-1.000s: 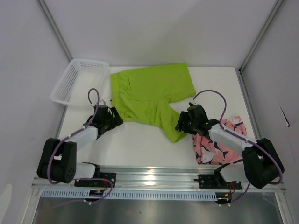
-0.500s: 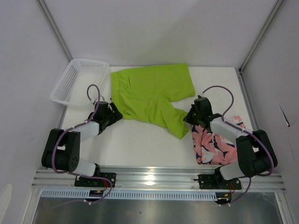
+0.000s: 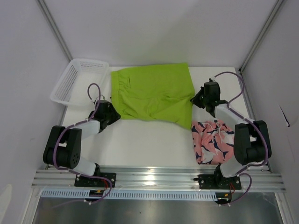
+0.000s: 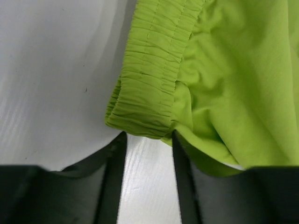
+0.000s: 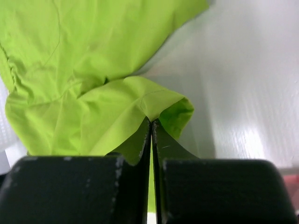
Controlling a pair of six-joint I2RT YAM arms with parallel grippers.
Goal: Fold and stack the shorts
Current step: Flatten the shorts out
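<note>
Now the right pincer [image 5: 151, 125] clamps a leg hem of the green shorts [image 3: 149, 91], while the left pincer [image 4: 147, 140] stands apart at their waistband corner.

Overhead, we noted the right arm [image 3: 231, 114] hiding part of the pink shorts [image 3: 212, 142], whose print was plain to see. The left gripper [image 3: 114, 113] had its fingertips reaching out to the green shorts' corner. Both wrist views cut the green shorts [image 4: 224, 70] off at the frame edges.
</note>
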